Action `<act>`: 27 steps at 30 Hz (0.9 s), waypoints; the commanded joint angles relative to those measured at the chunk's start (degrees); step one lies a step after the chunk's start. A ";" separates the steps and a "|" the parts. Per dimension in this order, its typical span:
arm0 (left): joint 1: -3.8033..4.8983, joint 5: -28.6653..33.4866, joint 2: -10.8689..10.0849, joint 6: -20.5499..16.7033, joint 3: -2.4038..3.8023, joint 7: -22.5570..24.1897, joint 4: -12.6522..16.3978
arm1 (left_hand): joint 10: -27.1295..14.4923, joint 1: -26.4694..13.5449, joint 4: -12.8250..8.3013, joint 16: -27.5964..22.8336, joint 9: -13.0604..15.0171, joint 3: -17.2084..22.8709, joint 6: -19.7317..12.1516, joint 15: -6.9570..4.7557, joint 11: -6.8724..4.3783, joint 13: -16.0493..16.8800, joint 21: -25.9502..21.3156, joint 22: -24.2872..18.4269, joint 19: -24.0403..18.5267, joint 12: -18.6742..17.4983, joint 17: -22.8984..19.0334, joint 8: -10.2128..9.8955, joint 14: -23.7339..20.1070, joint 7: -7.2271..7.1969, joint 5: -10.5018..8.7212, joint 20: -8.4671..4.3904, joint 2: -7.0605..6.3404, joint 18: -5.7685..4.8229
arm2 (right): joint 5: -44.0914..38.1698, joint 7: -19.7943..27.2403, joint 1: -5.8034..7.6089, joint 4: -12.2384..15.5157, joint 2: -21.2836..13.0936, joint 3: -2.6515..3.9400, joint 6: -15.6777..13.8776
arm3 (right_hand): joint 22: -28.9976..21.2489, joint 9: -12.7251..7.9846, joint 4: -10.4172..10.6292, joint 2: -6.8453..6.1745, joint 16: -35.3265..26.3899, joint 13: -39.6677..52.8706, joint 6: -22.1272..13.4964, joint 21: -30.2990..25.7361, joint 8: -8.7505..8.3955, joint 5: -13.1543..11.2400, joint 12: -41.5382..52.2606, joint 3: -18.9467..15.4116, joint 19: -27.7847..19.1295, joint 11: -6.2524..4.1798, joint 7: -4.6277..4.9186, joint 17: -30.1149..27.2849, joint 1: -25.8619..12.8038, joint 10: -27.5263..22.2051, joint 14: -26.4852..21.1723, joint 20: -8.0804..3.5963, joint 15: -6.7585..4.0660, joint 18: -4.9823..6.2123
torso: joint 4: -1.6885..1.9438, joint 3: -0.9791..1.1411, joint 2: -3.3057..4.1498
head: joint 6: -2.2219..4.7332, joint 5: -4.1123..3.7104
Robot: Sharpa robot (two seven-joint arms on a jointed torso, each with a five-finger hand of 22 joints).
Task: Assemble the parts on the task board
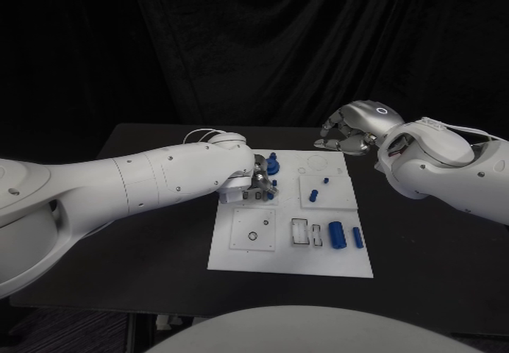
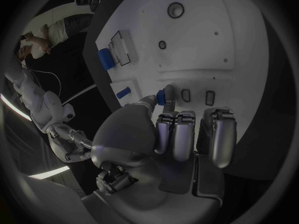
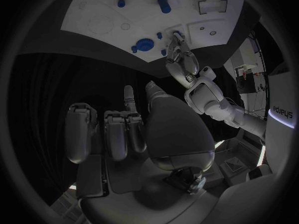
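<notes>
The left hand (image 1: 258,184) fingertips (image 2: 163,95) pinch a small blue part (image 2: 161,98) at mid-frame on the task board (image 1: 244,254); lower it straight (slowly). Right hand (image 1: 348,132) fingers curl together, holding nothing.

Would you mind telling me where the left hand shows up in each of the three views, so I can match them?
Head view: left hand over the task board's far left part.
Left wrist view: left hand in the circle's middle, a small blue part at its thumb tip.
Right wrist view: left hand beside the round blue part.
Shared landmark: the white task board.
</notes>
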 commanded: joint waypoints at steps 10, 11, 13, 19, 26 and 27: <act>-0.25 0.07 -0.58 -0.11 -0.04 0.61 0.29 | 5.97 -0.80 -0.83 0.15 1.33 5.73 0.80 0.02 0.29 15.05 -0.40 9.18 0.07 -0.04 15.09 -1.10 5.95 -0.03 0.35 -0.12 -2.31 -0.09 | -0.18 -1.17 -0.16 0.08 -0.32 0.04 0.52 | 12.11 -0.06 -0.04 0.17 0.17 15.10 0.14 -0.37 -0.24 0.24 0.15 -0.31 1.71 0.50 0.12 15.10 0.19 5.98 5.91 0.54 0.42 0.88 | -0.10 0.02 0.05 | -0.01 0.31; -0.25 0.07 -0.59 -0.14 -0.04 0.61 0.31 | 5.97 -0.87 -0.87 0.15 1.41 6.06 0.81 0.02 0.29 15.05 -0.42 9.17 0.05 -0.04 15.09 -1.15 5.95 -0.02 0.38 -0.11 -2.40 -0.09 | -0.18 -1.15 -0.17 0.09 -0.31 0.04 0.51 | 12.11 -0.06 0.00 0.21 0.17 15.10 0.16 -0.39 -0.24 0.23 0.15 -0.31 1.70 0.50 0.13 15.10 0.15 5.98 5.91 0.55 0.42 0.88 | -0.09 0.02 0.04 | -0.01 0.37; -0.25 0.07 -0.64 -0.27 -0.04 0.61 0.37 | 5.97 -0.87 -0.87 0.15 1.41 6.06 0.81 0.02 0.29 15.05 -0.42 9.17 0.05 -0.04 15.09 -1.15 5.95 -0.02 0.38 -0.11 -2.40 -0.09 | -0.18 -1.13 -0.17 0.11 -0.28 0.04 0.49 | 12.11 -0.06 0.00 0.21 0.17 15.10 0.16 -0.39 -0.24 0.23 0.15 -0.31 1.70 0.50 0.13 15.10 0.15 5.98 5.91 0.55 0.42 0.88 | -0.04 0.02 0.04 | -0.01 0.37; -0.25 0.07 -1.07 -0.79 -0.04 0.61 0.64 | 5.97 -1.49 -1.01 0.15 1.94 7.76 1.16 0.03 0.29 15.05 -0.41 9.27 0.12 -0.04 15.09 -1.28 5.95 -0.04 0.31 -0.10 -3.02 -0.11 | -0.18 -1.11 -0.22 0.12 -0.31 0.04 0.56 | 12.11 -0.06 0.00 0.21 0.17 15.10 0.16 -0.39 -0.24 0.23 0.15 -0.31 1.70 0.50 0.13 15.10 0.15 5.98 5.91 0.55 0.42 0.88 | -0.04 0.03 0.05 | -0.01 0.38; -0.25 0.07 -1.84 -1.05 -0.04 0.56 0.86 | 5.97 -1.49 -1.01 0.15 1.94 7.76 1.16 0.03 0.29 15.05 -0.41 9.27 0.12 -0.04 15.09 -1.28 5.95 -0.04 0.31 -0.10 -3.02 -0.11 | -0.18 -1.21 -0.27 0.04 -0.46 0.04 0.66 | 12.09 -0.07 0.05 0.28 0.17 15.10 0.18 -0.44 -0.27 0.22 0.15 -0.33 1.68 0.52 0.14 15.10 0.10 5.98 5.91 0.58 0.44 0.89 | 0.05 0.06 0.03 | -0.01 0.34; -0.25 0.07 -1.92 -1.05 -0.04 0.55 0.82 | 5.97 -1.49 -1.01 0.15 1.94 7.76 1.16 0.03 0.29 15.05 -0.41 9.27 0.12 -0.04 15.09 -1.28 5.95 -0.04 0.31 -0.10 -3.02 -0.11 | -0.18 -1.21 -0.30 0.02 -0.49 0.04 0.66 | 12.09 -0.07 0.05 0.28 0.17 15.10 0.18 -0.44 -0.27 0.22 0.15 -0.33 1.68 0.52 0.14 15.10 0.10 5.98 5.91 0.58 0.44 0.89 | 0.05 0.06 0.03 | -0.01 0.39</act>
